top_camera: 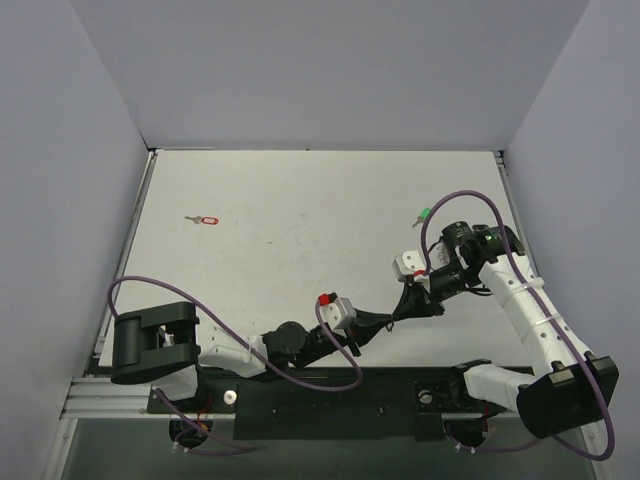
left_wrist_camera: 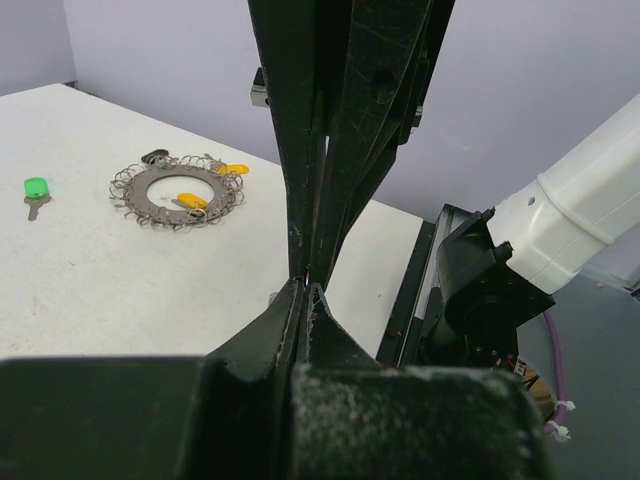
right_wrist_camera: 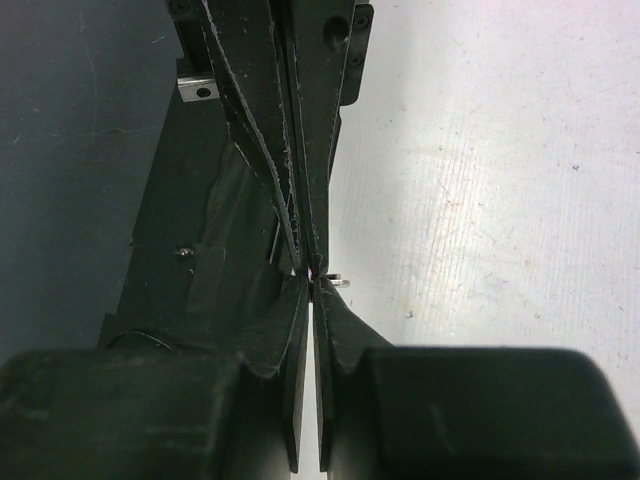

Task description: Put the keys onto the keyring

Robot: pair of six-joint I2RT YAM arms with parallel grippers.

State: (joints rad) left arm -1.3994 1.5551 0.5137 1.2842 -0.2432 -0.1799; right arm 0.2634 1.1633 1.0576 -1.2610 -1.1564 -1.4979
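Note:
My left gripper (top_camera: 387,317) (left_wrist_camera: 308,283) and right gripper (top_camera: 412,303) (right_wrist_camera: 314,278) meet tip to tip well above the table, right of centre near the front. Both are shut. A small silver key (right_wrist_camera: 338,281) is pinched where the tips meet; only a short end of it shows. The keyring (left_wrist_camera: 178,195), a spiky silver circle with yellow-headed keys on it, lies flat on the table in the left wrist view. The right arm hides it in the top view. A green-headed key (top_camera: 423,215) (left_wrist_camera: 35,189) lies near the keyring. A red-headed key (top_camera: 205,220) lies far left.
Grey walls close in the white table (top_camera: 300,200) on the left, back and right. A black rail (top_camera: 330,390) with the arm bases runs along the near edge. Purple cables (top_camera: 470,200) loop over both arms.

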